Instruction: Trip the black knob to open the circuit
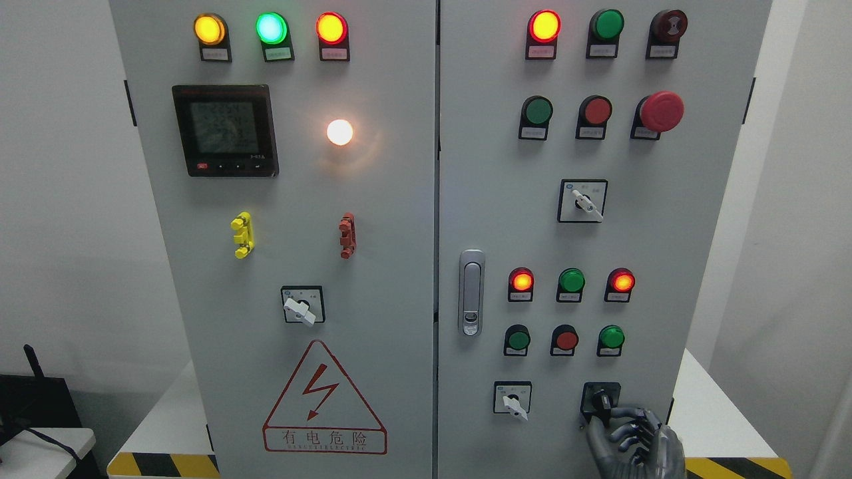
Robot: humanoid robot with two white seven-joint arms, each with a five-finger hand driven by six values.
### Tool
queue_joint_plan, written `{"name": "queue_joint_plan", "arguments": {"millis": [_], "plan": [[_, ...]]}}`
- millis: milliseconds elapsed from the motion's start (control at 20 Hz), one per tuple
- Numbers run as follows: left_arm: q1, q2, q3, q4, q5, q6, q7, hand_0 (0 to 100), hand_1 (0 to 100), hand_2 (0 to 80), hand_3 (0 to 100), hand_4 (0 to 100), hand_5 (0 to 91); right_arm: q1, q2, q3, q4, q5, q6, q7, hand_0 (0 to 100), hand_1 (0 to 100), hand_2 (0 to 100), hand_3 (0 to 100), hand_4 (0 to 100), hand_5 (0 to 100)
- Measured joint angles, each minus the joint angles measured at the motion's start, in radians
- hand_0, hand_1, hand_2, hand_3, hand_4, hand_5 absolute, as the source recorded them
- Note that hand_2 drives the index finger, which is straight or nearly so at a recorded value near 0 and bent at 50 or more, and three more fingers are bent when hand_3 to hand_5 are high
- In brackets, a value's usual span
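The black knob (602, 401) sits on a black square plate at the lower right of the grey cabinet's right door (552, 233). My right hand (632, 436) comes up from the bottom right edge. Its fingers (616, 416) are curled at the knob's lower right side and touch it. The knob's handle points roughly upward. My left arm does not show.
A white selector switch (512, 401) sits left of the black knob. Green and red push buttons (564, 339) and lit indicator lamps (570, 281) are above it. The door latch (471, 293) is left of them. A red mushroom stop button (660, 111) is high up.
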Motion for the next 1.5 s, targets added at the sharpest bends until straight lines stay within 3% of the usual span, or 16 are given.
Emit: {"name": "queue_joint_plan", "arguments": {"millis": [1502], "plan": [[0.000, 0.000, 0.000, 0.000, 0.000, 0.000, 0.000, 12, 39, 0.0, 0, 0, 0.0, -0.001, 0.000, 0.000, 0.002, -0.004, -0.005, -0.002, 48, 78, 54, 82, 87, 97]]}}
